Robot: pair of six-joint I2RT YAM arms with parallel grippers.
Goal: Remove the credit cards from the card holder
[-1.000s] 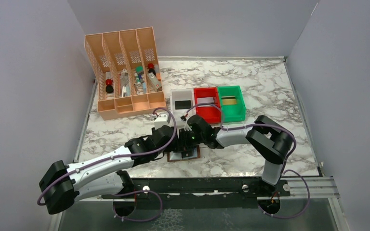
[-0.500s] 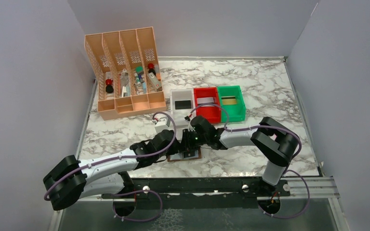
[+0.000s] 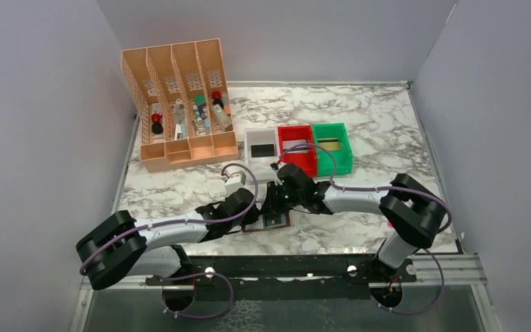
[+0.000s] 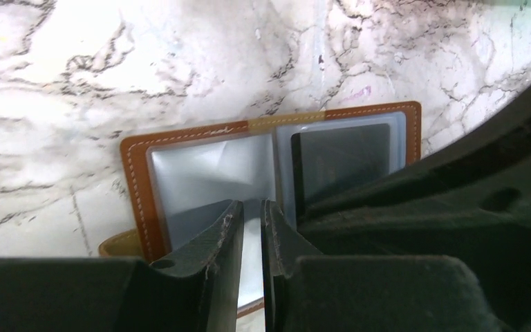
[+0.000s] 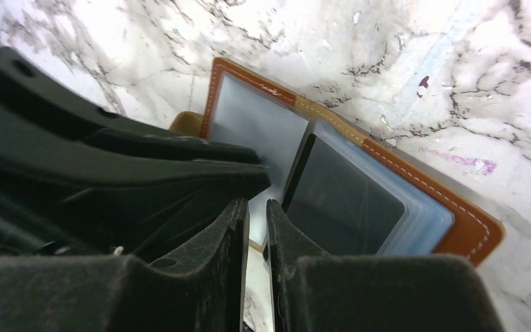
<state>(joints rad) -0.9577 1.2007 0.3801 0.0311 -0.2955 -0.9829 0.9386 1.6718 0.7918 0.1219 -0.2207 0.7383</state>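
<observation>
The brown card holder (image 3: 281, 224) lies open on the marble table near its front edge. In the left wrist view the card holder (image 4: 135, 180) shows grey-blue clear sleeves, with a dark credit card (image 4: 342, 162) in the right sleeve. The card holder (image 5: 467, 232) and the dark card (image 5: 346, 200) also show in the right wrist view. My left gripper (image 4: 249, 207) is over the left sleeve, jaws shut to a thin gap with nothing between them. My right gripper (image 5: 255, 205) is at the holder's middle fold, jaws shut alike and empty. Both grippers meet over the holder in the top view.
A white bin (image 3: 261, 135), a red bin (image 3: 297, 164) and a green bin (image 3: 332, 160) stand in a row behind the holder, each with a card inside. A peach divided organizer (image 3: 180, 149) with small items stands at the back left.
The left gripper has lowered and the right gripper has risen, the left elbow shifting right and the right elbow moving right. The grippers stay over the holder, which has shifted slightly right.
</observation>
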